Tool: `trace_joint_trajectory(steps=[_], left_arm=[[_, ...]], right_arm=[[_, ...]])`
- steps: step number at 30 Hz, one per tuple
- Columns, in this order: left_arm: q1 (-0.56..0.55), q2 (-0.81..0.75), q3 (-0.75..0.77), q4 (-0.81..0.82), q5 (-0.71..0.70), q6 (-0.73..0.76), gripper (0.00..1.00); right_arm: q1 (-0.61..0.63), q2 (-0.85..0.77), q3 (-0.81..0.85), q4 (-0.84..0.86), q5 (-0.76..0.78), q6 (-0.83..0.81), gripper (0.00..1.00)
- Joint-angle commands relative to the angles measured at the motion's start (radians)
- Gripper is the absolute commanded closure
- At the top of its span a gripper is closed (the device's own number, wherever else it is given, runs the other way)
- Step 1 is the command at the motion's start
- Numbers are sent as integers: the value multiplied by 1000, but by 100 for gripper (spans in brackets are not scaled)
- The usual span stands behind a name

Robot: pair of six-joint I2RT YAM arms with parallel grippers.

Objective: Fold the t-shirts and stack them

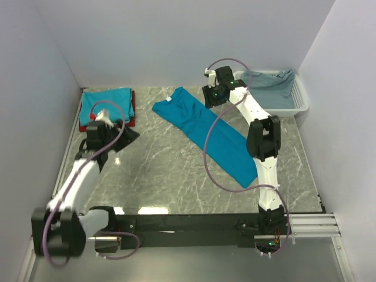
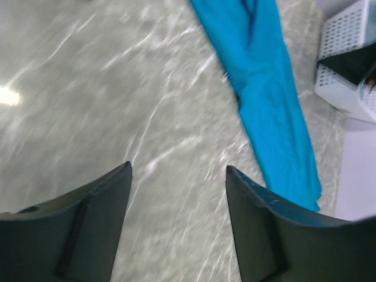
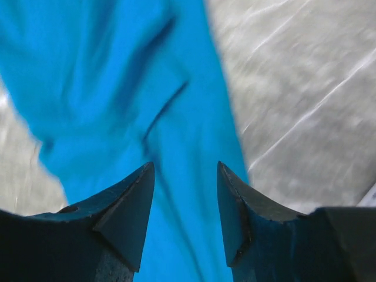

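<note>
A long teal-blue t-shirt [image 1: 208, 132], folded lengthwise, lies diagonally across the middle of the marble table. A folded teal t-shirt [image 1: 106, 103] rests on a dark red folded one [image 1: 131, 111] at the back left. My left gripper [image 1: 126, 137] is open and empty just in front of that stack, over bare table [image 2: 179, 176]. The long shirt [image 2: 264, 100] lies to its right in the left wrist view. My right gripper [image 1: 210, 97] is open and empty above the long shirt's upper part [image 3: 185, 167], with teal cloth [image 3: 117, 76] under and beyond its jaws.
A white lattice basket [image 1: 296, 100] stands at the back right with grey-blue cloth [image 1: 270, 85] in it; it also shows in the left wrist view [image 2: 346, 41]. White walls enclose the table on the left, back and right. Purple cables loop from both arms.
</note>
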Motion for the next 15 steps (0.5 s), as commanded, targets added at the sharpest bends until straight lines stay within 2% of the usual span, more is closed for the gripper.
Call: trace_joint_trajectory(steps=[1, 2, 4, 6, 7, 8, 9, 11, 12, 15], left_arm=[[4, 193, 123, 188, 149, 70, 33], [3, 304, 183, 198, 162, 70, 35], [3, 409, 250, 227, 181, 76, 36], [-2, 555, 368, 218, 196, 88, 39], [-3, 603, 410, 209, 201, 102, 41], [-12, 690, 492, 208, 198, 108, 43], [-17, 731, 531, 174, 199, 114, 44], [-31, 844, 631, 149, 185, 119, 45], [-36, 879, 666, 140, 179, 122, 46], [-57, 1006, 798, 90, 164, 136, 46]], right_arm=[[30, -193, -119, 38, 1, -124, 46], [30, -216, -167, 26, -33, -165, 46], [33, -300, -231, -23, -192, -220, 45], [53, -426, -391, -24, -292, -326, 46], [63, -484, -470, 42, -294, -367, 46], [89, -545, -636, 85, -286, -392, 47], [103, -666, -719, 169, -270, -415, 47], [140, -774, -912, 240, -245, -449, 47], [146, -845, -951, 256, -252, -449, 47], [149, -896, -986, 221, -295, -411, 47]])
